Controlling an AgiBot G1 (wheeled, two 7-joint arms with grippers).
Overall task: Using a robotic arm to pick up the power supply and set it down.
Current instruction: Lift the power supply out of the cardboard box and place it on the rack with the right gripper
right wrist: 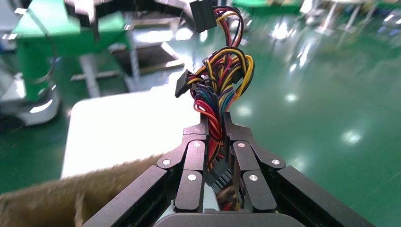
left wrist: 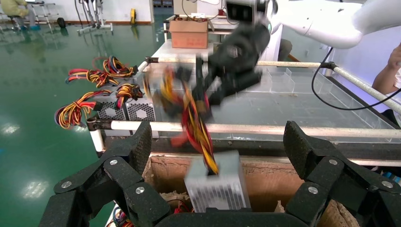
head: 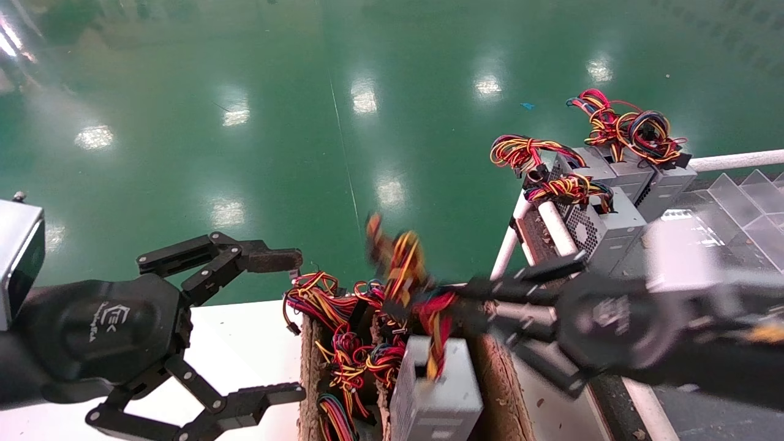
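Note:
The power supply point(head: 438, 392) point(left wrist: 217, 187), a silver-grey metal box, hangs tilted in the mouth of a brown cardboard box point(head: 496, 380) point(left wrist: 283, 179). Its bundle of red, yellow and black wires point(head: 404, 263) point(right wrist: 222, 90) runs up into my right gripper point(head: 456, 300) point(right wrist: 215, 124). That gripper is shut on the wires alone and is not touching the metal case. My left gripper point(head: 291, 326) point(left wrist: 218, 142) stands wide open to the left of the box with nothing between its fingers. The lower part of the power supply is hidden inside the box.
More wire bundles point(head: 337, 343) fill the box's left side. Several other power supplies point(head: 606, 226) with coiled wires sit on a rack with white rails point(head: 735, 160) at the right, beside clear dividers point(head: 753, 196). A white tabletop point(head: 239, 349) lies under my left gripper. Green floor lies beyond.

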